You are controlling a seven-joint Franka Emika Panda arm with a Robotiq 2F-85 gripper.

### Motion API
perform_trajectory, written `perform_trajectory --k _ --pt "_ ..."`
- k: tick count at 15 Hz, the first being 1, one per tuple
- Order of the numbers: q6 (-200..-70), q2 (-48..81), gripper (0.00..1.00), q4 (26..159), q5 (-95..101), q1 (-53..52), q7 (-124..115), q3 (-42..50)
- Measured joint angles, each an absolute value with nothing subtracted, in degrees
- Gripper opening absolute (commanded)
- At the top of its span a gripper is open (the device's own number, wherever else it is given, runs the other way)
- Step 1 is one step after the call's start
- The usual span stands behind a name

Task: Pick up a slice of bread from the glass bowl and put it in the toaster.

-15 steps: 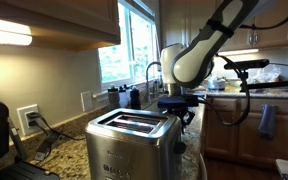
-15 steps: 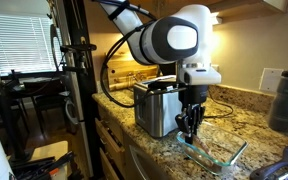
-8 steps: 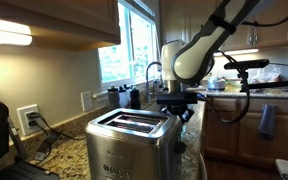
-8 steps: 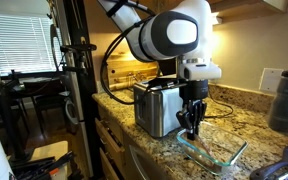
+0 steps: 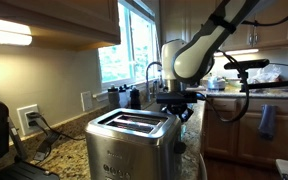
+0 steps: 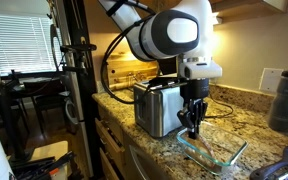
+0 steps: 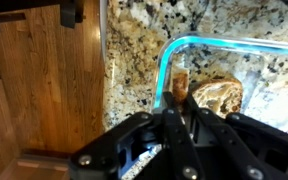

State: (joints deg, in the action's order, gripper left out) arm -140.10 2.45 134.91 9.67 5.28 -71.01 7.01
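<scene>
The slice stands on edge inside the glass bowl, near its left wall. It shows in the wrist view as a thin brown strip right at the fingertips. A broader golden piece of bread lies just to its right in the same bowl. Standing on edge suits the job, I judge: a thin edge gives the fingers two flat faces to pinch, and the slice would already be oriented to drop into a slot.

The gripper points straight down into the bowl with its jaws drawn together. They seem clamped on the top edge of that slice, though the view is dark and blurred at the tips, so the hold itself is a probable reading, not a sure one. In an exterior view the gripper is low over the bowl, and a brown piece of bread can be made out at its fingertips.

The bowl rests on the speckled granite counter close to its near edge, with wooden floor showing beyond that edge to the left in the wrist view. The toaster stands just left of the bowl, and its two long slots face up in an exterior view. That leaves a short lift and carry to the left. The task looks to be at the grasp, with nothing in the toaster yet as far as can be seen.
</scene>
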Motion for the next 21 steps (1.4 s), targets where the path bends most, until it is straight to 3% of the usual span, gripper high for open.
perform_trajectory --k 21 --pt "-143.0 2.4 0.07 131.8 15.1 5.5 -72.1 7.5"
